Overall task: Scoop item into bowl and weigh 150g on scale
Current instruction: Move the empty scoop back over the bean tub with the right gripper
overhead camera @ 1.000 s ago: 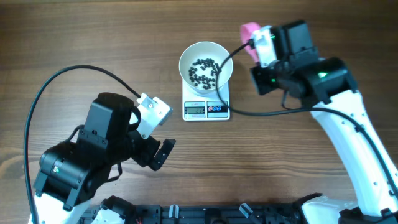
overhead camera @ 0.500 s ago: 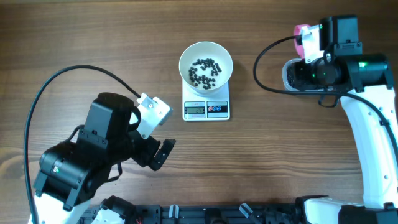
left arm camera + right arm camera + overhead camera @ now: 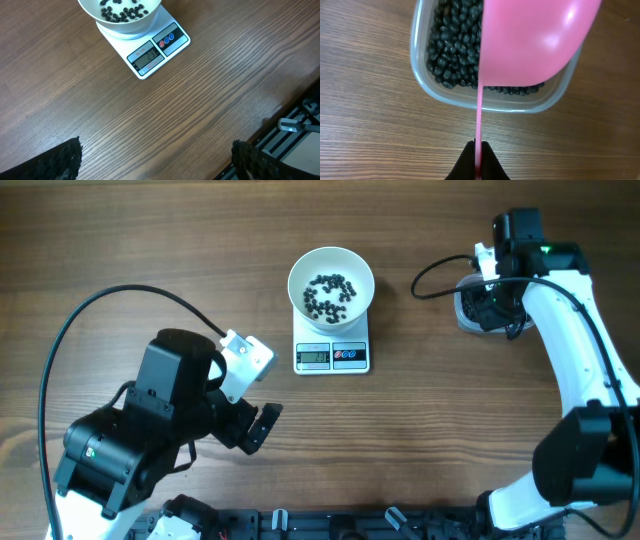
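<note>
A: Right hand (image 3: 478, 161): we log it closed on the thin handle of the pink scoop (image 3: 530, 40), pinched at the very end.

B: Agreed. The scoop head hangs over the clear tub (image 3: 417, 60) and covers its 3 o'clock half. The black beans (image 3: 452, 55) show on the 9 o'clock side. We can't tell if the head touches them or carries any.

A: Left hand (image 3: 157, 159)?

B: Jaws wide apart, nothing in them. It hangs over bare table (image 3: 150, 240), at about 8 o'clock from the scale (image 3: 331, 356).

A: Target spot: the white bowl (image 3: 300, 265) sits on the scale, at 12 o'clock from the display (image 3: 146, 56). The tub is well apart, at 3 o'clock from the bowl.

B: The bowl has only a thin bean scatter (image 3: 330, 293), with white floor showing between the beans. We judge it well short of target. The digits are too small for us to read.

A: Risks, quick.

B: First, spill. The loaded scoop must cross open table toward 9 o'clock, and any tilt rolls round beans off the lip.

A: Second, the grip. With the handle held only at its tip, we expect the loaded head could twist or sag in the hand.

B: Third, a bump. The bowl just rests on that small scale, so a scoop rim clipping it could shove it or upset the reading.

A: Fourth, overshoot. A full scoop near the end could pass the target, so we flag small pours.
</note>
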### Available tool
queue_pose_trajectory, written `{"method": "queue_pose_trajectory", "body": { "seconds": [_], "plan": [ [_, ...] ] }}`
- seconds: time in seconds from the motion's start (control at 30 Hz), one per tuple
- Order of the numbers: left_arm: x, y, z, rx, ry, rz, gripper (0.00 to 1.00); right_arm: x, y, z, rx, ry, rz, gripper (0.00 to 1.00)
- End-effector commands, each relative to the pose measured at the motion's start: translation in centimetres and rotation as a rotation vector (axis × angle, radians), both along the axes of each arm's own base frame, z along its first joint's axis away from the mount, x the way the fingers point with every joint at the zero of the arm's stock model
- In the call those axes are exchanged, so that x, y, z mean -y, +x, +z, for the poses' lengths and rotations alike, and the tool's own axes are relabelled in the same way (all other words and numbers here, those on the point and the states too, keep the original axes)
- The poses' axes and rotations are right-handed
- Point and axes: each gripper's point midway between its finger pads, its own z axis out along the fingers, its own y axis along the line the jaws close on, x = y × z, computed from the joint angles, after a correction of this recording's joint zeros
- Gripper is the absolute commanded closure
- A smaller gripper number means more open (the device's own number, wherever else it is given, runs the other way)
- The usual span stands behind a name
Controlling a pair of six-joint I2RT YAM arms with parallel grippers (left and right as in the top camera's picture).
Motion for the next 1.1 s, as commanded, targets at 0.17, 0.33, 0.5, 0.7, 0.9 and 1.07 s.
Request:
{"method": "queue_pose_trajectory", "body": {
  "seconds": [0.17, 0.33, 0.5, 0.7, 0.9, 1.07],
  "plan": [
    [-0.2, 0.1, 0.6, 0.022, 0.000, -0.001, 0.00, 0.4, -0.8, -4.1, -0.152, 0.010, 0.044, 0.96],
    [-0.2, 0.1, 0.6, 0.022, 0.000, -0.001, 0.00, 1.1, -1.0, -5.3, -0.196, -0.032, 0.046, 0.95],
    [-0.2, 0.1, 0.6, 0.022, 0.000, -0.001, 0.00, 2.4, -0.9, -5.8, -0.216, -0.114, 0.032, 0.96],
    [-0.2, 0.1, 0.6, 0.022, 0.000, -0.001, 0.00, 4.1, -0.9, -5.1, -0.217, -0.217, 0.023, 0.96],
    [-0.2, 0.1, 0.6, 0.022, 0.000, -0.001, 0.00, 4.3, -0.9, -5.0, -0.220, -0.230, 0.024, 0.96],
    [-0.2, 0.1, 0.6, 0.022, 0.000, -0.001, 0.00, 3.8, -1.2, -5.3, -0.234, -0.195, 0.035, 0.96]
  ]
}}
